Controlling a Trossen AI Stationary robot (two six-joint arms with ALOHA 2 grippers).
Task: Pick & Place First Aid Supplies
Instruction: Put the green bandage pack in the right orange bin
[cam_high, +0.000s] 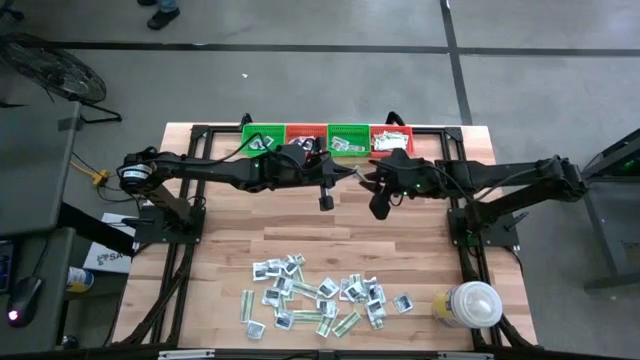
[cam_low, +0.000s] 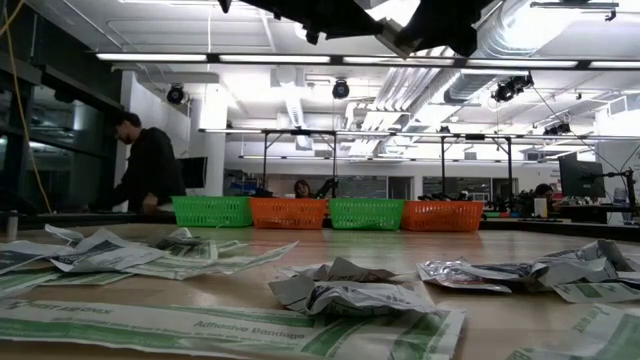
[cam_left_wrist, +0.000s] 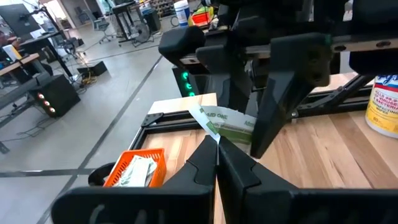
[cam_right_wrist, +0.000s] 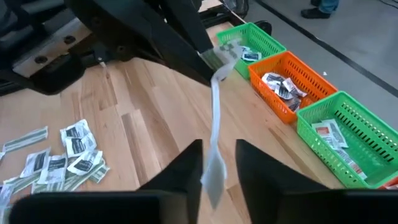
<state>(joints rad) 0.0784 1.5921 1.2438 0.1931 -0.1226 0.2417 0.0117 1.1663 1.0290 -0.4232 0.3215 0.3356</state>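
Left pincer (cam_left_wrist: 217, 155) is clamped together on one end of a pale-green strip (cam_right_wrist: 215, 124), held in mid-air over the far half of the bench (cam_high: 220, 250), just short of the baskets. Right pincer (cam_right_wrist: 217, 163) faces it, jaws slightly apart around the strip's free end and, by the right wrist view, not pressing on it.

The handover is the weak point. If the left pincer lets go before the right one bites, the strip would likely flutter down to the bench. If both clamp and pull, the thin paper could tear or crumple. The arms sit tip to tip, so a small overshoot could knock them together.

The rest of the supplies (cam_high: 320, 298) lie scattered at the near edge, white squares mixed with green strips, with a white container (cam_high: 470, 304) to their right. 4 baskets (cam_high: 328, 138), alternating green and orange, line the far edge, each holding some packets. The bench is pale wood planks. Beyond it are a grey concrete floor and a workshop with strip lights, where a person (cam_low: 148, 165) stands at a counter.
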